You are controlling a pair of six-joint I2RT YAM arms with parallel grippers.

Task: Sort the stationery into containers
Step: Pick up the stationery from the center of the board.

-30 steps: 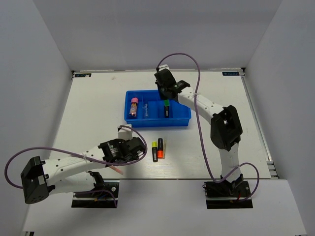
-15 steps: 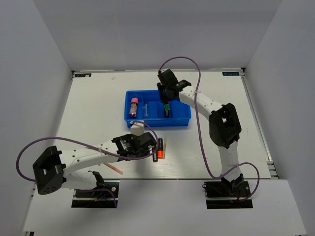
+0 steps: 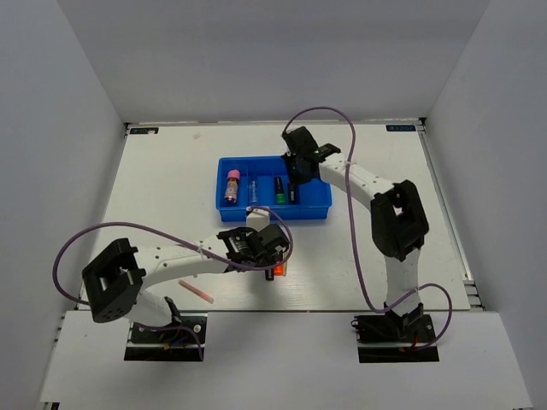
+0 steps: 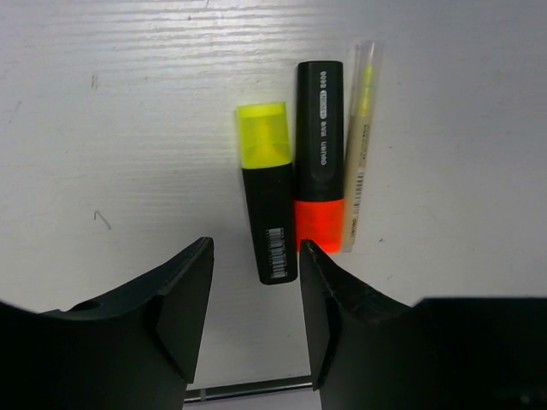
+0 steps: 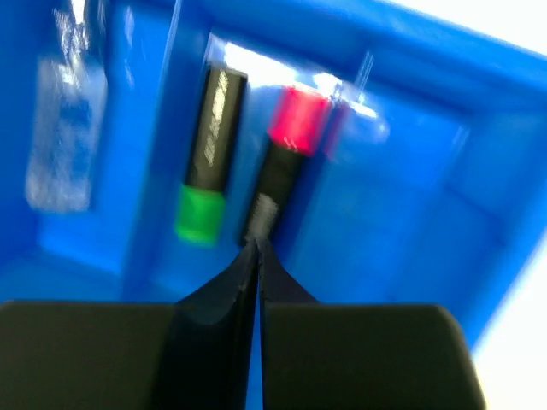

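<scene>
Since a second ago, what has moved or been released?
The right gripper set the green highlighter into the blue tray, let go and shut. The left gripper, open, moved right to the yellow highlighter and orange highlighter. Those, and the tube and bottle, stayed.

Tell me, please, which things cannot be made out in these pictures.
- Top view: the left pincer hides all but the black end of the yellow highlighter; of the orange highlighter only the tip shows.
- Right wrist view: motion blur smears the clear bottle and the red-capped black item; the blue tray runs past the frame edges.
- Top view: the pink-orange stick is too thin for detail.
</scene>
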